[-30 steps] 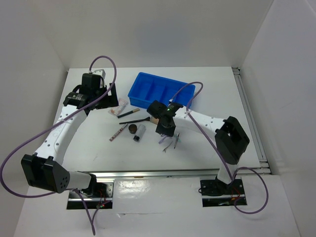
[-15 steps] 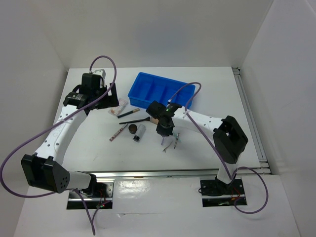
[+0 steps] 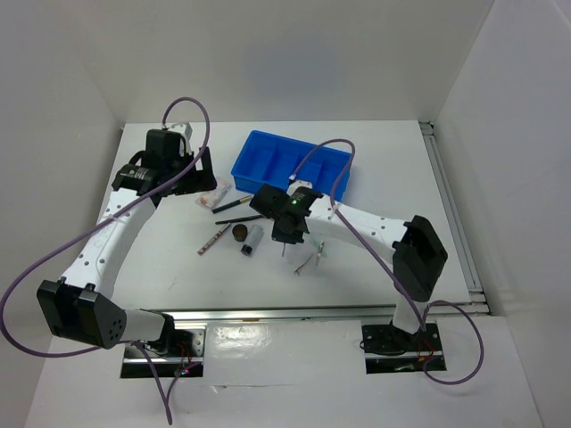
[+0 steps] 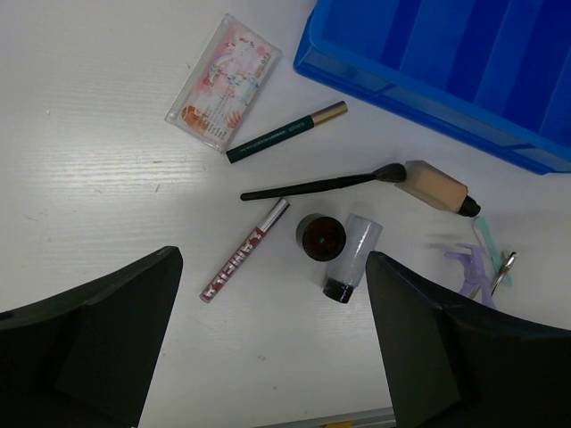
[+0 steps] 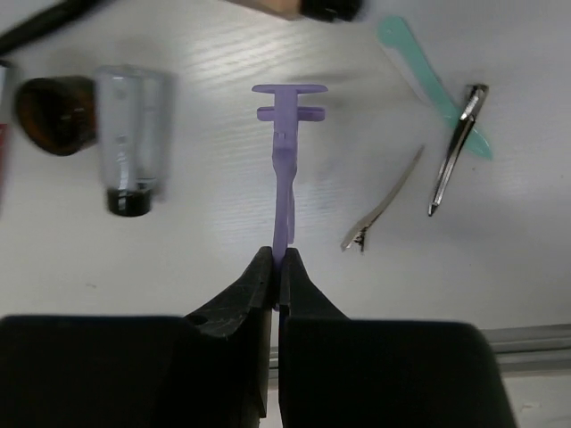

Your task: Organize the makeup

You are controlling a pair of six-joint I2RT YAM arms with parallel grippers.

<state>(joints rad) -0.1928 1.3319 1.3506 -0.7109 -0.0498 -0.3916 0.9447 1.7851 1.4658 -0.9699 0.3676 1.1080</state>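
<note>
My right gripper (image 5: 278, 263) is shut on the stem of a pale lilac tool (image 5: 285, 160) and holds it above the table; from above, this gripper (image 3: 284, 241) hangs right of the grey cylinder (image 3: 252, 240). A pale green tool (image 5: 433, 80) lies to the right. My left gripper (image 4: 272, 357) is open and empty, high over the back left (image 3: 201, 174). Below it lie a pinkish packet (image 4: 223, 82), a dark pencil (image 4: 285, 132), a black wand (image 4: 312, 185), a beige black-tipped tube (image 4: 434, 186), a brown round pot (image 4: 321, 237), the grey cylinder (image 4: 352, 257) and a red tube (image 4: 244, 251).
The blue compartment tray (image 3: 245, 174) stands behind the makeup, its compartments bare (image 4: 446, 62). Two metal hair clips (image 5: 384, 201) lie beside the green tool, right of my right gripper. A rail runs along the near table edge (image 3: 294, 312).
My right gripper has risen a little, carrying the lilac tool. The left arm has barely moved.
</note>
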